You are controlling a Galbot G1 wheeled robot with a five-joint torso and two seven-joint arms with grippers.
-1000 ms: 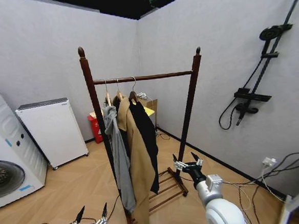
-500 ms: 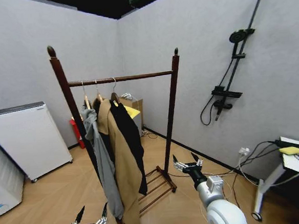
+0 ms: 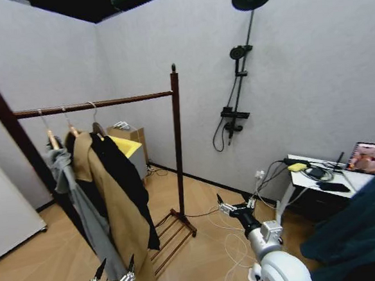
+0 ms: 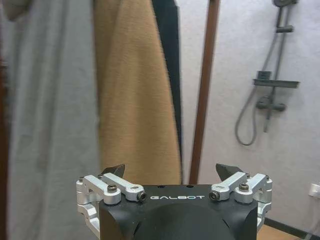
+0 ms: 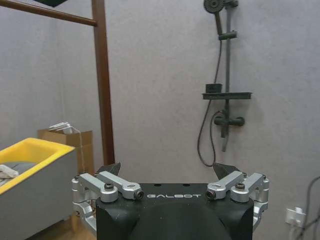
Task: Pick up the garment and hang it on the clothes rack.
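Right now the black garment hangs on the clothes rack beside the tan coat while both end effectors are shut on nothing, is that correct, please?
Not quite: both are open. The head view shows the left end effector and right end effector with fingers spread, gripping nothing. The black garment does hang on the clothes rack beside the tan coat.

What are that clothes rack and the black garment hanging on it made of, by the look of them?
The clothes rack looks like wood with a dark reddish-brown stain: turned knob top, slatted base. The garment seems a soft, matte black fabric, since it drapes in limp folds; the exact cloth is unclear. Its hanger's hook looks like thin metal wire.
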